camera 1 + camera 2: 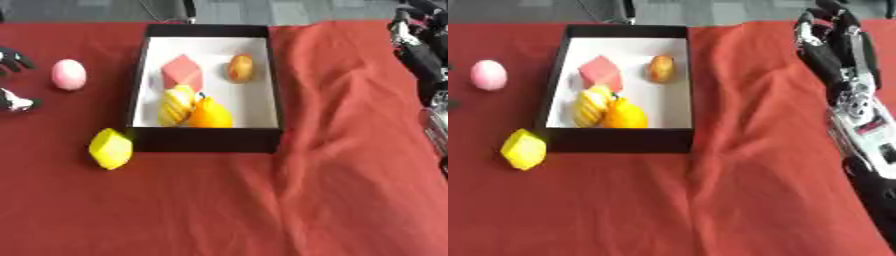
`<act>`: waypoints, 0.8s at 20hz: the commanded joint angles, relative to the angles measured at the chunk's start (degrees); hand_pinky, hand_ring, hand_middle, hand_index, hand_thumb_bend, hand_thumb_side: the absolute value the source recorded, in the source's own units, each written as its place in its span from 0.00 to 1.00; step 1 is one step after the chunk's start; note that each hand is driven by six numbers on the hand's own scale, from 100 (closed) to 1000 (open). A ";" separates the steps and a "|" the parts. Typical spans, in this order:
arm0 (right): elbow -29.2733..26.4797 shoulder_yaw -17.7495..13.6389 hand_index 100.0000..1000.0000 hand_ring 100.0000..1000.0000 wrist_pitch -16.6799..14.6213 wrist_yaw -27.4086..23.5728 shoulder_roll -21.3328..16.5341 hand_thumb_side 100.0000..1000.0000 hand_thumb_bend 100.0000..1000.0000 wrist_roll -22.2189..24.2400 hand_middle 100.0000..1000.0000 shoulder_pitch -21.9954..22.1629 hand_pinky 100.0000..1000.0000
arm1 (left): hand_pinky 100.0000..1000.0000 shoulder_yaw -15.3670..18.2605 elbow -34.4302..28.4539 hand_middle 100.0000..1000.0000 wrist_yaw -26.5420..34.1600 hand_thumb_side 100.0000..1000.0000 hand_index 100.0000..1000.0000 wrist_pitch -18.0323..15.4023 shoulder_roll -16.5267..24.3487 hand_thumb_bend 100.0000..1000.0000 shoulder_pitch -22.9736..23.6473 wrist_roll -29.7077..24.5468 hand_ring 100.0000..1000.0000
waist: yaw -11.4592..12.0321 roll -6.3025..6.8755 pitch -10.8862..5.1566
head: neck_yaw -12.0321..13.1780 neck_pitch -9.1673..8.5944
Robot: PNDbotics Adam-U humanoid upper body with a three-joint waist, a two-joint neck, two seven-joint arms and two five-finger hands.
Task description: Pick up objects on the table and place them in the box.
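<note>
Box (140, 75), black-walled with a white floor, stands at centre-left on the red cloth (332, 190). It already holds a pink block (182, 72), a brown oval item (241, 68), a yellow striped item (175, 105) and an orange fruit-like item (210, 114).

Two things remain outside, both on your left. The pink egg (68, 74) lies well left of the box, level with its middle. The yellow block (110, 148) sits just beside the box's near left corner, whether touching it you cannot tell.

Your left hand (13, 62) shows only at the left edge as dark fingers (16, 102) spread above and below the level of the egg, relaxed and holding nothing. The egg lies just to its right, looking nearly round in the view. Your right hand (826, 35) hovers at the far right edge, fingers straight and pointing away, empty, well apart from both loose things.

Judged from this, the left hand is far nearer to either target, the egg nearest.

The cloth is wrinkled in long folds right of the box. Grey floor shows beyond the table's far edge.
</note>
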 commanded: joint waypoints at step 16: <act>0.08 0.76 0.84 0.73 0.30 -0.54 0.55 0.23 0.00 1.36 0.74 -3.10 0.94 | 0.70 2.74 1.93 0.74 -3.96 0.26 0.79 2.39 -2.86 0.32 -3.26 9.97 0.75 | -1.13 -0.22 0.49 | 1.25 -0.12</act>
